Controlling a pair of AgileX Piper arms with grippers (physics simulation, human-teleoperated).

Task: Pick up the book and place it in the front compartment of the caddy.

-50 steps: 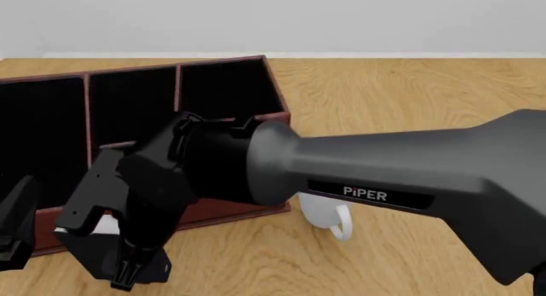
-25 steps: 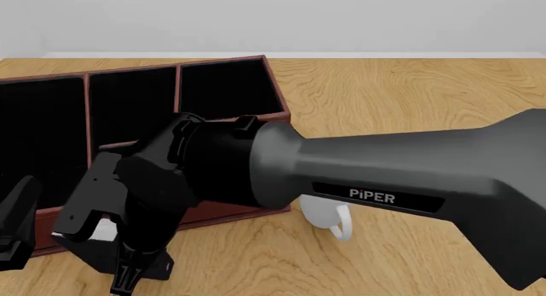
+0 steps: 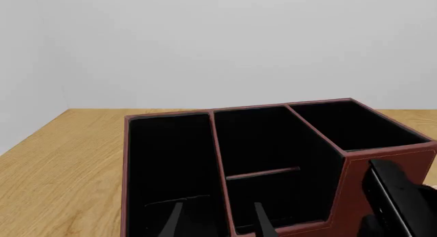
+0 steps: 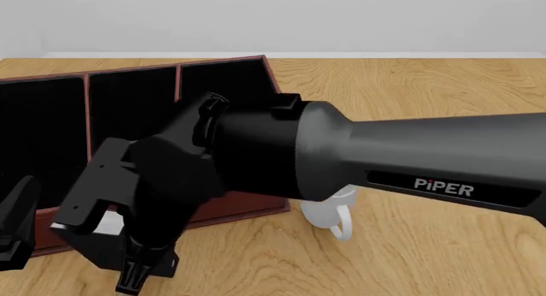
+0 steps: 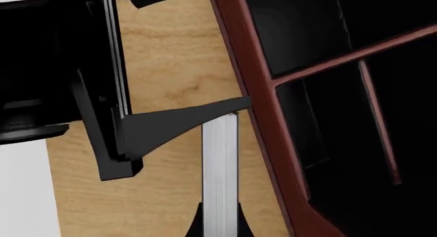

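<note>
Red-brown caddy [image 4: 273, 210] holds no book yet. Right claw [image 5: 220, 170] straddles the pale page edges of the book [image 5: 220, 160], apparently pinching it, at seven o'clock just outside the caddy's near wall. Lifting and placing remain. Left claw [image 3: 215, 221] hangs open above the caddy.

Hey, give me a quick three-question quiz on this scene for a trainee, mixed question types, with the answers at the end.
1. True or false: the thick black hardcover book already lies inside the red-brown leather-look caddy.
2. Which arm's claw straddles the book?
3. The white ceramic mug stands: A) in a caddy cell; B) on the wooden table beside the caddy.
Key: 1 false; 2 the right claw; 3 B.
</note>
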